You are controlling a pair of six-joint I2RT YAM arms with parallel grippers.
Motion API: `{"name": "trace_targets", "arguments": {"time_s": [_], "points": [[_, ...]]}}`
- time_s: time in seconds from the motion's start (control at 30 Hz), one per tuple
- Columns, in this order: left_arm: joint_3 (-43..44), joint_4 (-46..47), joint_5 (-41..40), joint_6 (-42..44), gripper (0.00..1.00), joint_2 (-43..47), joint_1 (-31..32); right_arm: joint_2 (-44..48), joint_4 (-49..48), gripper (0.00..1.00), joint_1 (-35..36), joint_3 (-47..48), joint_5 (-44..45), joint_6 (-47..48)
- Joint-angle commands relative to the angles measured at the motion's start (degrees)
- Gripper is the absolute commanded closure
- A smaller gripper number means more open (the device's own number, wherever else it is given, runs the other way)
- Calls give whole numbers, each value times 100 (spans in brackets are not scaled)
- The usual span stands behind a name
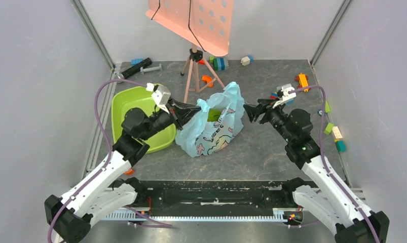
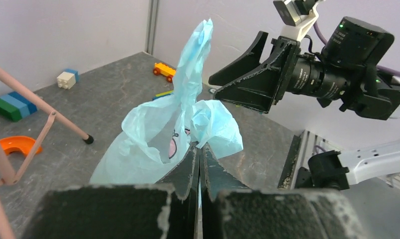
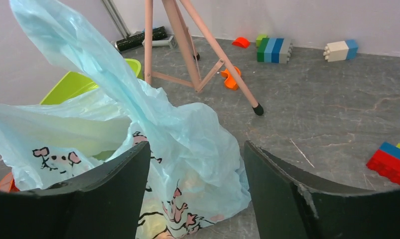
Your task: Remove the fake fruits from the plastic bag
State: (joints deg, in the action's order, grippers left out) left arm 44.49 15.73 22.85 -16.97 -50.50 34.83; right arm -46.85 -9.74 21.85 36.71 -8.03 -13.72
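The light-blue plastic bag [image 1: 216, 129] sits slumped mid-table, one handle standing up [image 1: 232, 91]. My left gripper [image 1: 197, 108] is shut on the bag's left rim; in the left wrist view the film is pinched between the closed fingers [image 2: 200, 149]. A green fake fruit [image 1: 214, 115] shows in the bag's mouth, and yellowish shapes glow through the printed side [image 3: 153, 219]. My right gripper [image 1: 250, 111] stands open just right of the bag, holding nothing. In its wrist view the bag [image 3: 188, 134] lies just beyond the spread fingertips [image 3: 195, 149].
A lime-green tub [image 1: 127, 101] lies left of the bag under my left arm. A pink tripod [image 1: 193, 68] with a perforated board [image 1: 191, 20] stands behind the bag. Toy bricks lie at the back [image 1: 219, 63] and right [image 1: 335, 134], with an orange car [image 1: 302, 80].
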Motion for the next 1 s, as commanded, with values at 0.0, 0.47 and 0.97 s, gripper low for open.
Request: {"name": "trace_targets", "arguments": {"time_s": [0.0,0.47,0.97], "points": [[-76,737,317,-402,98,365,-20,468,369,27,-14,334,169,175],[-560,1241,290,-635,98,836,-20,-65,1904,45,45,2581,-1441,161],[-1082,1615,277,-608,98,1186,-20,-1835,3256,60,2326,4738,469,557]]}}
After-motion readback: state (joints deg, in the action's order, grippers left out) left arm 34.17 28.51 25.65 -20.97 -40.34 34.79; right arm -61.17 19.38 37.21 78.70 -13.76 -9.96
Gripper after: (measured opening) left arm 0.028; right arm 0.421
